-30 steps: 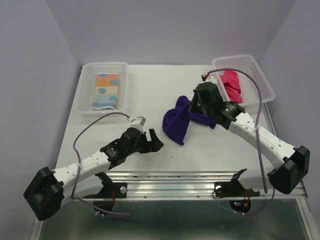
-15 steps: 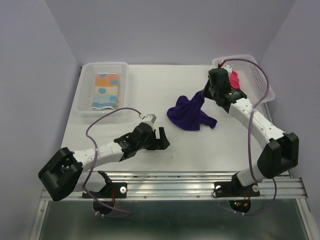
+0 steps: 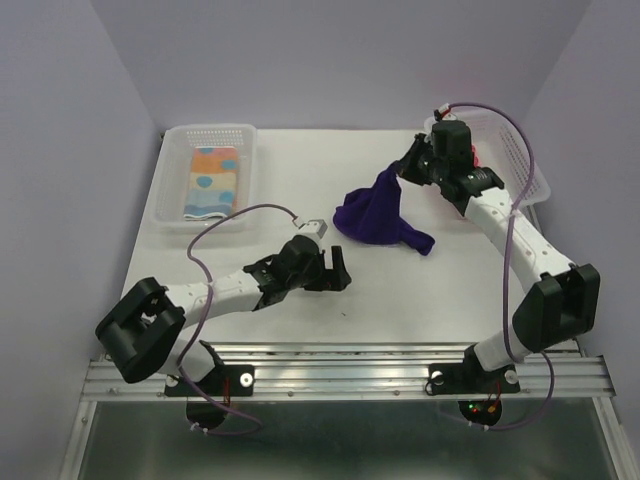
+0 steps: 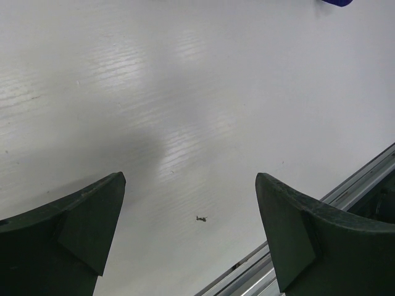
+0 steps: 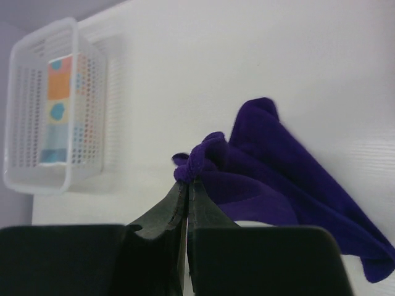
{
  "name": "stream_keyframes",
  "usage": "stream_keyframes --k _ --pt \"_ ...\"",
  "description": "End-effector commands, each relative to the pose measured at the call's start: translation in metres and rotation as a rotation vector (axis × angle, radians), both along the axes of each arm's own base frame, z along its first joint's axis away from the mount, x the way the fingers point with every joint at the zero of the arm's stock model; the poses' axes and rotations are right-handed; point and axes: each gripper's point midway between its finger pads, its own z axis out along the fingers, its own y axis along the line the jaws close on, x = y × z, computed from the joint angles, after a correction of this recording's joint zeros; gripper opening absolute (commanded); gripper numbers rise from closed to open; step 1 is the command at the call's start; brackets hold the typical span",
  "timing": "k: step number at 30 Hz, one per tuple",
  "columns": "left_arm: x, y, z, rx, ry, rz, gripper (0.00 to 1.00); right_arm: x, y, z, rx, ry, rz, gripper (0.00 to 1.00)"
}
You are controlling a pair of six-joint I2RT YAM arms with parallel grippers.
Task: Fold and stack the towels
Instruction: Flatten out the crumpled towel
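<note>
purple towel point(image 3: 378, 215): deep purple, all crumpled. One gathered corner is up in the right gripper point(image 3: 405, 170), and the rest sags down from the tips onto the table point(image 3: 300, 170), with a little tail flopped flat on the side nearer the arm bases.
fabric: looks soft and fuzzy, lots of loose folds, no clean edge showing.
right gripper state: clamped tight on that bunched corner. In the right wrist view the dark fingers point(image 5: 179, 209) meet with barely a slit, and the purple wad sits right at their tips.
left gripper point(image 3: 328, 272): jaws spread wide with nothing between them, low over bare table. The purple towel lies ahead of it, apart, not touching.
striped towel point(image 3: 210, 180): orange/blue/pink bands with dots, folded flat inside the left basket point(image 3: 170, 190), well beyond the left gripper and off to its left.
baskets: white plastic, rectangular, full of little holes. The right basket point(image 3: 520, 160) sits just behind the right gripper, and a sliver of hot pink point(image 3: 477, 155) peeks out past the wrist.
only in the left wrist view: two chunky dark finger pads point(image 4: 68, 228), a tiny dark speck point(image 4: 200, 217) on the white tabletop, and a scrap of purple at the very top edge.
only in the right wrist view: the pinch up close, plus the striped towel seen through the basket holes.
</note>
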Motion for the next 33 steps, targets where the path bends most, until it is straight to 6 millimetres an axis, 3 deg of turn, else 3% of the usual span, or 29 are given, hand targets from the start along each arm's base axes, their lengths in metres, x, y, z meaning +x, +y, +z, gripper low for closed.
stream_keyframes --k 1,2,3,4,6,9,10,11,12,14,16,19,20,21,22,23,27,28,31,33 --pt "0.003 -0.003 0.037 -0.078 -0.092 -0.002 0.99 -0.048 0.061 0.064 0.163 -0.134 0.211 0.01" --pt "-0.001 0.001 0.035 -0.083 -0.085 0.002 0.99 -0.055 0.068 0.068 0.154 -0.14 0.214 0.01" --pt "-0.003 0.002 0.038 -0.094 -0.089 0.005 0.99 -0.071 0.093 0.077 0.161 -0.152 0.278 0.01" --pt "-0.005 0.005 0.048 -0.123 -0.106 0.01 0.99 -0.079 0.105 0.083 0.175 -0.158 0.306 0.01" --pt "-0.009 0.018 0.044 -0.126 -0.105 0.057 0.99 -0.101 0.138 0.102 0.208 -0.188 0.387 0.01" --pt "-0.017 0.037 0.057 -0.182 -0.119 0.12 0.99 -0.128 0.179 0.126 0.256 -0.228 0.474 0.01" --pt "-0.019 0.041 0.048 -0.165 -0.097 0.137 0.99 -0.133 0.188 0.124 0.262 -0.225 0.494 0.01" --pt "-0.019 0.048 0.058 -0.189 -0.122 0.165 0.99 -0.138 0.196 0.139 0.287 -0.257 0.515 0.01" --pt "-0.022 0.055 0.052 -0.183 -0.101 0.19 0.99 -0.142 0.204 0.14 0.3 -0.256 0.529 0.01" --pt "-0.025 0.064 0.057 -0.209 -0.113 0.224 0.99 -0.136 0.203 0.142 0.313 -0.27 0.49 0.01" --pt "-0.029 0.07 0.06 -0.228 -0.11 0.245 0.99 -0.127 0.193 0.135 0.287 -0.274 0.415 0.01" --pt "-0.031 0.075 0.057 -0.222 -0.104 0.257 0.99 -0.107 0.159 0.092 0.179 -0.229 0.233 0.01" --pt "-0.031 0.075 0.055 -0.215 -0.1 0.257 0.99 -0.107 0.144 0.091 0.177 -0.233 0.188 0.01" --pt "-0.031 0.075 0.055 -0.211 -0.098 0.257 0.99 -0.108 0.132 0.052 0.134 -0.169 0.163 0.01" --pt "-0.031 0.074 0.051 -0.198 -0.089 0.254 0.99 -0.108 0.111 0.051 0.155 -0.168 0.117 0.01" --pt "-0.032 0.073 0.051 -0.191 -0.083 0.242 0.99 -0.109 0.09 0.007 0.106 -0.092 0.08 0.01" --pt "-0.035 0.07 0.047 -0.179 -0.06 0.22 0.99 -0.132 0.05 -0.043 0.039 -0.012 0.032 0.01" --pt "-0.035 0.07 0.048 -0.179 -0.061 0.219 0.99 -0.145 0.039 -0.077 -0.011 0.048 0.028 0.01" --pt "-0.034 0.077 0.038 -0.131 -0.051 0.241 0.99 -0.159 0.013 -0.112 -0.054 0.128 -0.029 0.01" --pt "-0.03 0.08 0.034 -0.1 -0.052 0.266 0.99 -0.16 0.002 -0.124 -0.079 0.153 -0.066 0.01"
